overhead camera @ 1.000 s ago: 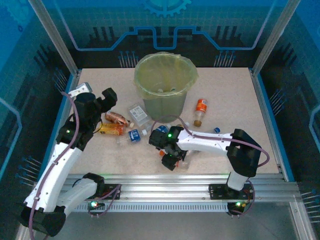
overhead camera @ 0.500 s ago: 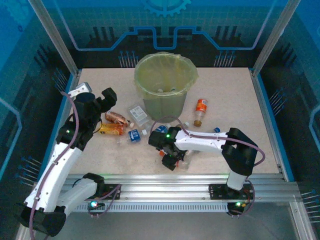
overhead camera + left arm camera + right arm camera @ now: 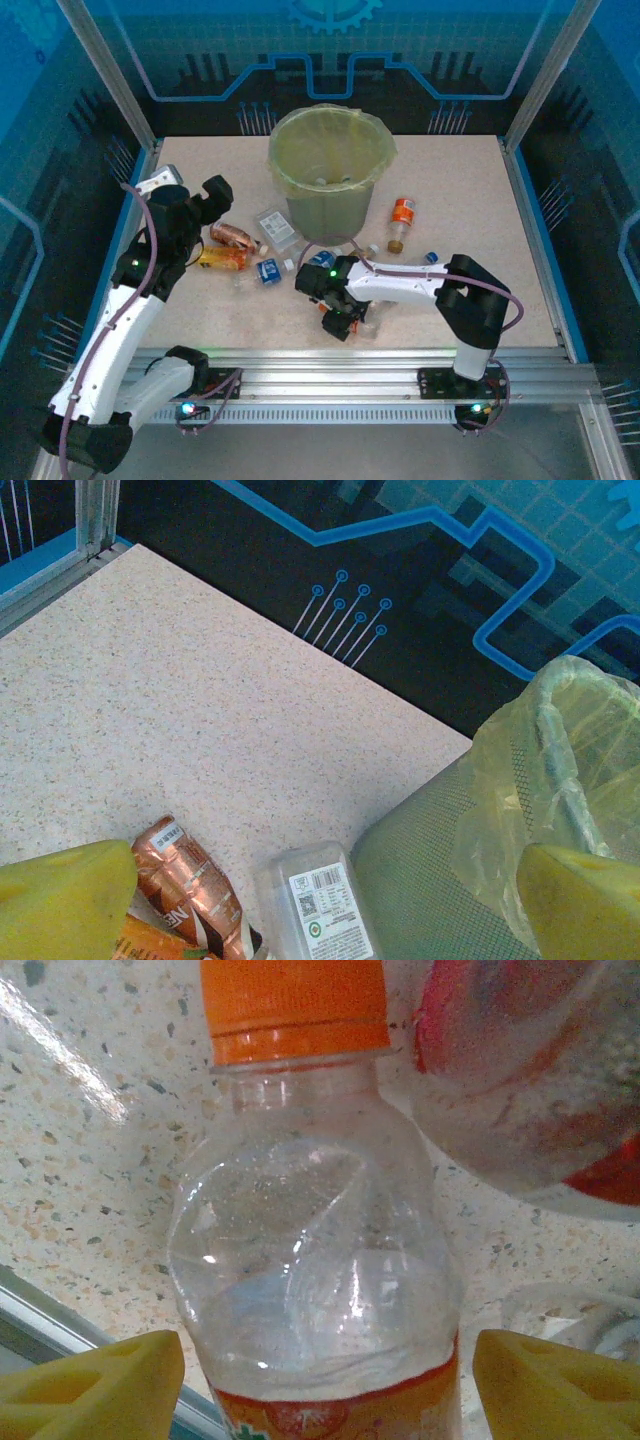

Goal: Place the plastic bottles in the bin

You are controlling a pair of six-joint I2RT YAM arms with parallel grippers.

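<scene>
You have the round olive-green bag-lined bin at the back middle of the speckled table. Left of it lie a copper-coloured bottle and a flattened clear plastic bottle; right, an orange-labelled bottle. Nearer you, a clear orange-capped bottle lies between the right gripper's fingers.

Top external: fixed high behind the arm bases, tilted down and forward, far enough back to take in the whole counter and the bin. Left wrist: over the counter's left side, facing the back wall past the left fingers; it shares the bin's side and the copper bottle with the top view. Right wrist: aimed steeply down, very near the counter, with an orange-capped bottle close up between the right fingers.
</scene>
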